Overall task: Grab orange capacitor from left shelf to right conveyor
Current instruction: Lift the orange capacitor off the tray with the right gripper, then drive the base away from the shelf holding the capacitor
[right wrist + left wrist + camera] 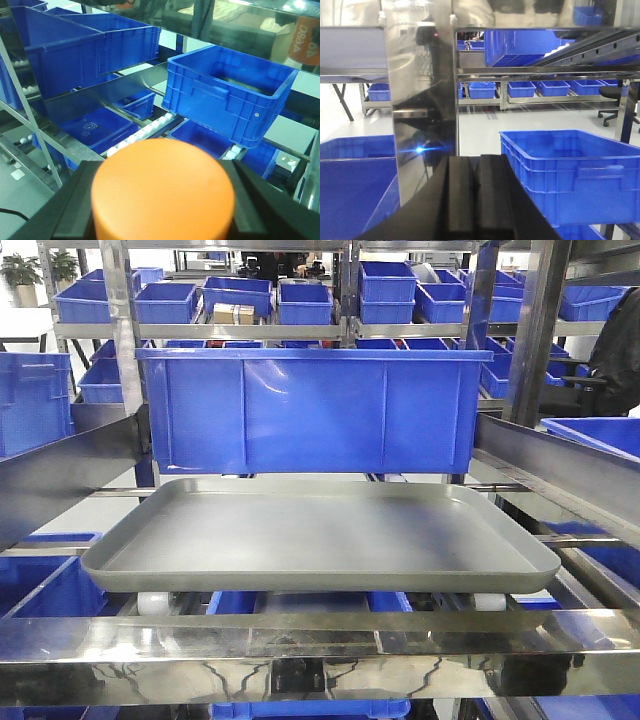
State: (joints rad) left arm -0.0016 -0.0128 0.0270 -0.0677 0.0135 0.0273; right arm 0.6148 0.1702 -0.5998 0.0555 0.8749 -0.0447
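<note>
Orange capacitor (162, 187): rounded top towards camera, clamped in right gripper (162, 200). Left shelf (320, 650): steel rails carrying grey tray (320, 580).

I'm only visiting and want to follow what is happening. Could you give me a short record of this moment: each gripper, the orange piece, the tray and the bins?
right gripper: shut on the small bright orange cylinder, seen from its round top
left gripper: shut, nothing held
wide shallow grey plastic tray: on the steel-framed shelf; no item shows on it
large blue plastic bin: behind the tray, higher up
round conveyor: not in view
</note>
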